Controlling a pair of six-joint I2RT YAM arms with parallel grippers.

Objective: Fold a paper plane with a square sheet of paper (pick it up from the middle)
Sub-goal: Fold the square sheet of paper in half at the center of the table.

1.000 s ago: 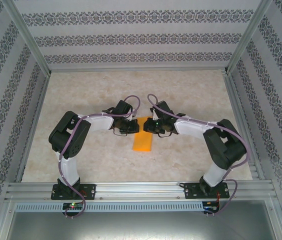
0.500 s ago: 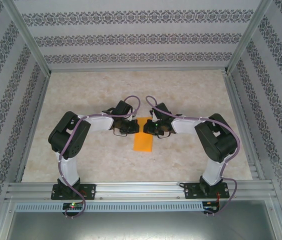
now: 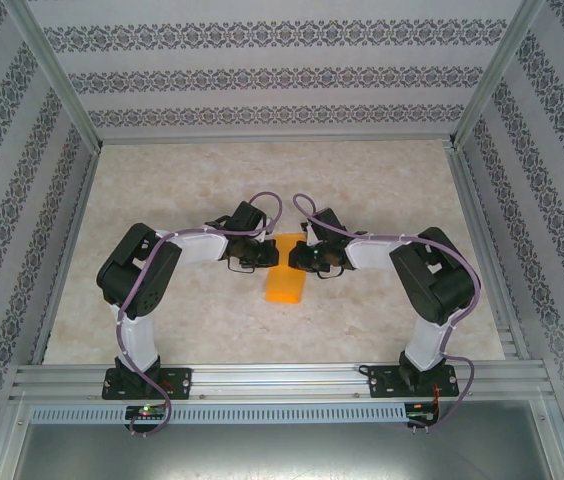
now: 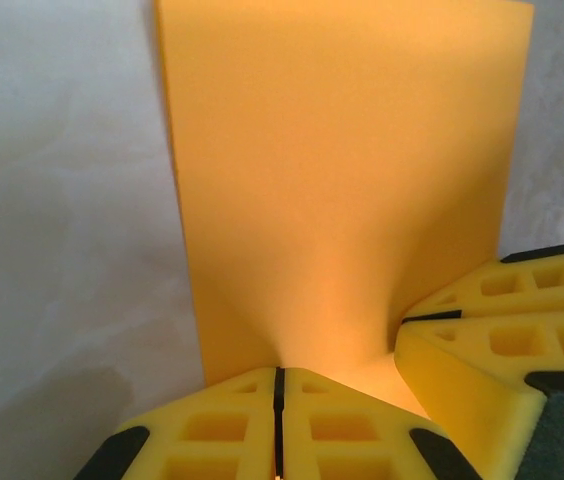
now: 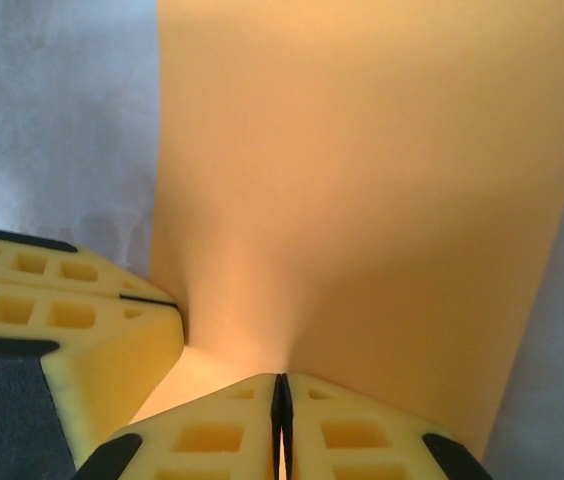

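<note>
**Two claws, one orange sheet**

Both claws are clenched on the orange sheet of paper (image 3: 285, 284) over the marbled table (image 3: 182, 190). The left gripper (image 4: 278, 385) nips one end, and the paper puckers into its closed tips and stretches away ahead of them. The right gripper (image 5: 280, 395) bites the same end just beside it, its tips nearly touching its partner's. The sheet's far end rests on the table. The fold in hand likely calls for both arms to travel in step, with the thin paper taut but never pulled apart, so the crease lands straight.
</note>
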